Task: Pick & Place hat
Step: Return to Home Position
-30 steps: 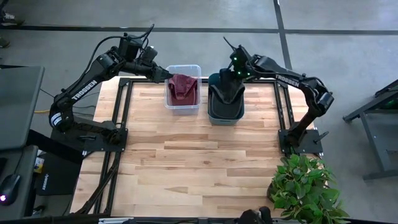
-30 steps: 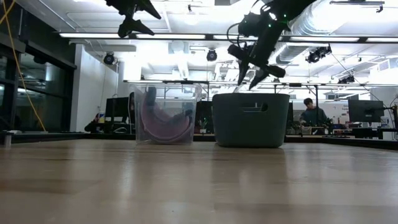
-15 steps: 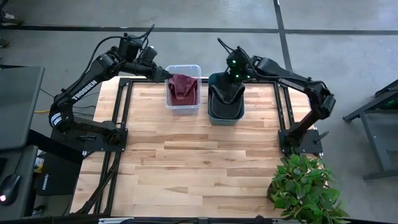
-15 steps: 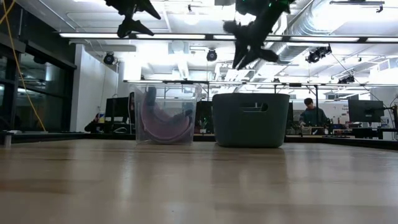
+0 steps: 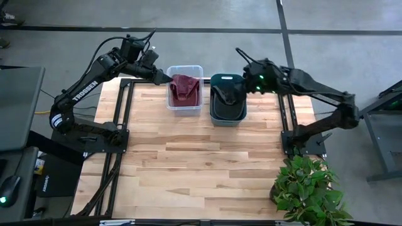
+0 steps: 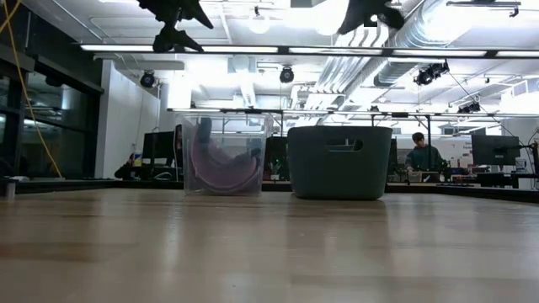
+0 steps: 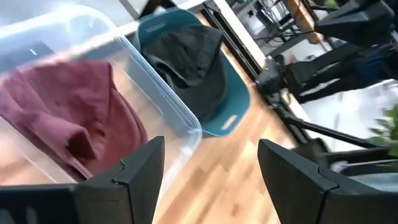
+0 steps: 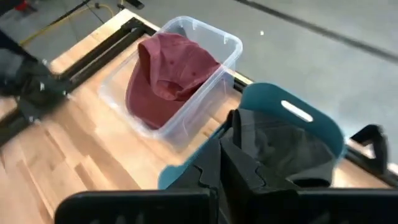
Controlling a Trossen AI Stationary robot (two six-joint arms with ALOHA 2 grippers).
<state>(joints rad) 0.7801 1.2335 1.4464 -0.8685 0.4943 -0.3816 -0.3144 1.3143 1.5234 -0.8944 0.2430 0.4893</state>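
A maroon hat (image 5: 184, 88) lies crumpled on the floor of a clear plastic bin (image 5: 195, 68) at the table's far edge. To its right, a black hat (image 5: 227, 94) lies inside a teal bin (image 5: 217, 116). My left gripper (image 7: 211, 180) hangs open in the air just left of the clear bin (image 7: 180, 121), holding nothing. My right gripper (image 8: 221, 165) is shut and empty. It hovers high off the teal bin's right side (image 5: 248, 85) and points slantwise down toward the two bins.
A potted plant (image 5: 308, 188) stands at the near right corner. Bare wooden tabletop (image 5: 188, 163) stretches from the bins to the near edge. Beyond the table, a person (image 6: 418, 151) sits at a desk in the low view.
My right gripper has risen from just above the teal bin and swung toward the table's right edge, rolling as it went, and its fingers have shut on nothing. The black hat stays in the teal bin.
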